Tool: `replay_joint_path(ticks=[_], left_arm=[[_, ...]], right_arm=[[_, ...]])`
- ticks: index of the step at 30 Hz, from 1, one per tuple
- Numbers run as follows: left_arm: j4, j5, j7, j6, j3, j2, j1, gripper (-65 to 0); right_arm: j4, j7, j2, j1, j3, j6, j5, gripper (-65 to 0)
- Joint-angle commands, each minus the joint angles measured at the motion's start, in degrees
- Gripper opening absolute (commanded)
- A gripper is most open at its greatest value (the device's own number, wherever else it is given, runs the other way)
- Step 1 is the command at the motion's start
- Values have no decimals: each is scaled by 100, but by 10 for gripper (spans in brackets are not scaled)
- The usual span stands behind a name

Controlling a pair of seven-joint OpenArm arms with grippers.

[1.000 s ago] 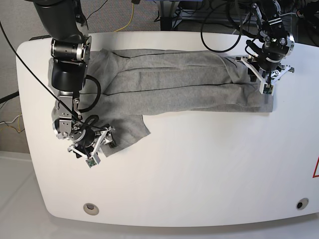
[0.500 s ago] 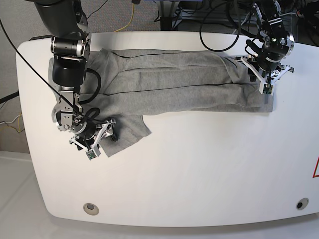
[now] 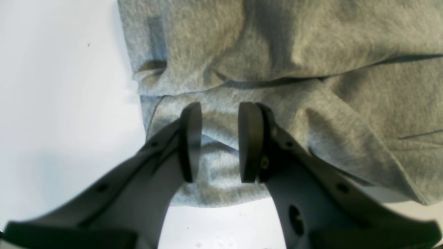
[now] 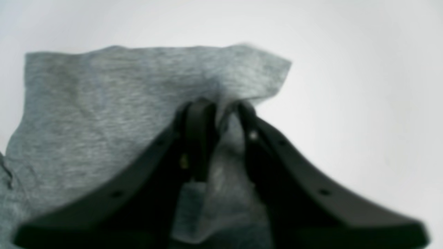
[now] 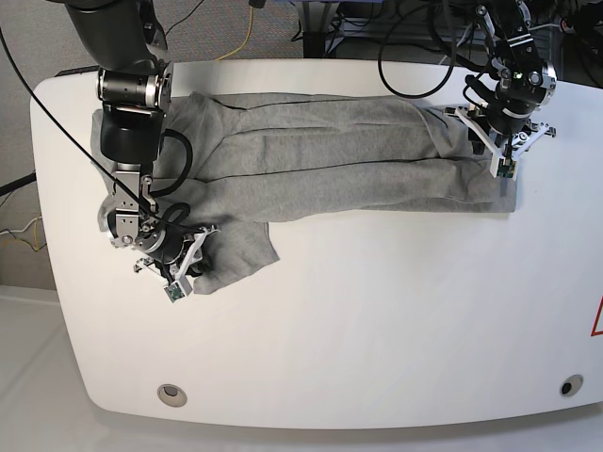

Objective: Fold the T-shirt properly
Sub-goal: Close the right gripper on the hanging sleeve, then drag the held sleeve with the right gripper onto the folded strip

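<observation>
The heather-grey T-shirt [image 5: 330,151] lies as a long band across the far half of the white table [image 5: 377,320], with a flap hanging toward the front at its left end. In the base view my right gripper [image 5: 191,259] sits on that flap. The right wrist view has the right gripper [image 4: 221,110] shut on a raised pinch of T-shirt [image 4: 104,103] near a corner. At the band's right end stands my left gripper [image 5: 506,162]. Seen from the left wrist, the left gripper [image 3: 219,110] hovers empty above the T-shirt [image 3: 311,52] with narrowly parted pads, near the hem.
Cables and equipment legs lie beyond the table's far edge [image 5: 311,63]. Round holes sit near the front corners [image 5: 171,394] [image 5: 570,386]. A red mark [image 5: 597,320] shows at the right edge. Bare white tabletop spreads in front of the shirt.
My right gripper has gone from wide open to shut on the flap, and the flap's edge has drawn in slightly to the left. The left arm has not moved.
</observation>
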Motion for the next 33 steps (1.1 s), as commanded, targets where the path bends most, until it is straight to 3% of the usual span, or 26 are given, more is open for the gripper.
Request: replay_joint_path(ticks=[1, 12, 19, 33], left_arm=[[117, -29, -84, 4, -19, -60, -17, -492], [117, -29, -84, 4, -19, -60, -26, -492], [117, -29, -84, 4, -19, -60, -52, -492], [108, -29, -84, 4, -1, -60, -61, -492]], right_arm=[[93, 6, 52, 124, 13, -2, 15, -591], [331, -38, 78, 10, 13, -2, 15, -598], [1148, -706, 96, -192, 13, -2, 15, -630], [2704, -1752, 60, -886, 13, -2, -2, -631]])
